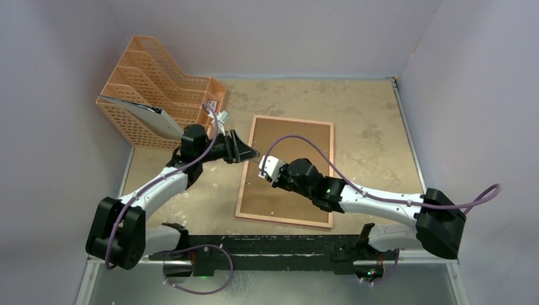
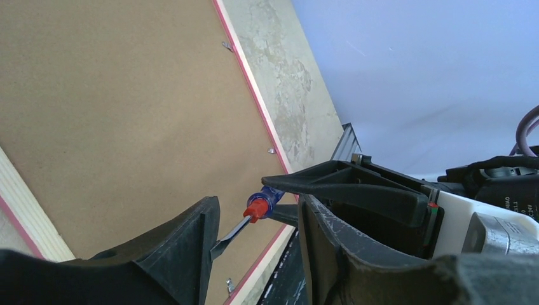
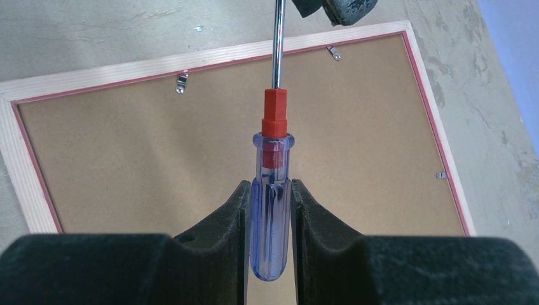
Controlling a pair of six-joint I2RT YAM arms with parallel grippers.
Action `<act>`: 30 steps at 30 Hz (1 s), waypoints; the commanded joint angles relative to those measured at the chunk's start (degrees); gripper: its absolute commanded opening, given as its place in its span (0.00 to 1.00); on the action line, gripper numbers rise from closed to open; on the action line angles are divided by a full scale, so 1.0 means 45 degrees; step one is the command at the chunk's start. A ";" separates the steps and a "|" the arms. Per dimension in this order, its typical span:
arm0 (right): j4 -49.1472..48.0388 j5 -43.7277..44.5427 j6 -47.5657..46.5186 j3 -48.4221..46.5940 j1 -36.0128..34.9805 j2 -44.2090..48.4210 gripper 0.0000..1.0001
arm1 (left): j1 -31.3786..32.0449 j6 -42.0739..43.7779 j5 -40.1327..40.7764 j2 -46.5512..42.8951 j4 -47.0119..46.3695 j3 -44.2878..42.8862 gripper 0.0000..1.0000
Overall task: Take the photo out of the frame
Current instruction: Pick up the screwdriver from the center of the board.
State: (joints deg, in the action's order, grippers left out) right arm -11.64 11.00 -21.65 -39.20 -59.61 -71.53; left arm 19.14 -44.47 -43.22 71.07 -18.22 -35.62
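Note:
The frame (image 1: 279, 206) lies face down on the table, its brown backing board (image 3: 127, 159) up inside the pink rim. The photo is hidden under the board. Small metal clips (image 3: 182, 81) sit along the rim. My right gripper (image 3: 270, 184) is shut on the blue handle of a screwdriver (image 3: 272, 210) above the board and holds its shaft out toward the left arm. My left gripper (image 2: 257, 203) stands open around the blade (image 2: 229, 238), whose tip is against the left finger (image 2: 191, 248). From above, both grippers (image 1: 245, 151) (image 1: 266, 168) meet over the frame's left edge.
An orange mesh file rack (image 1: 159, 89) holding a grey sheet (image 1: 136, 108) stands at the back left. A purple cable (image 1: 305, 141) arches over the frame. Grey walls close in the table on three sides.

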 commanded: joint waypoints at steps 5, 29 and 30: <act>-0.0919 0.0563 0.0541 0.0064 -0.0053 0.0023 0.00 | -0.0073 -0.0004 -0.0501 -0.0182 -0.0548 0.0219 0.49; -0.1124 0.0503 0.0519 0.0312 -0.0064 0.0036 0.00 | -0.0073 0.0038 -0.0315 0.0279 -0.0580 0.0287 0.14; -0.1120 0.0535 0.0515 0.0313 -0.0064 0.0049 0.00 | -0.0073 0.0038 -0.0285 0.0281 -0.0580 0.0313 0.12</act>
State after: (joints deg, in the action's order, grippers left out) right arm -14.09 12.56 -19.55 -38.06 -59.61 -71.75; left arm 19.14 -44.42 -44.23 72.16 -18.61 -34.76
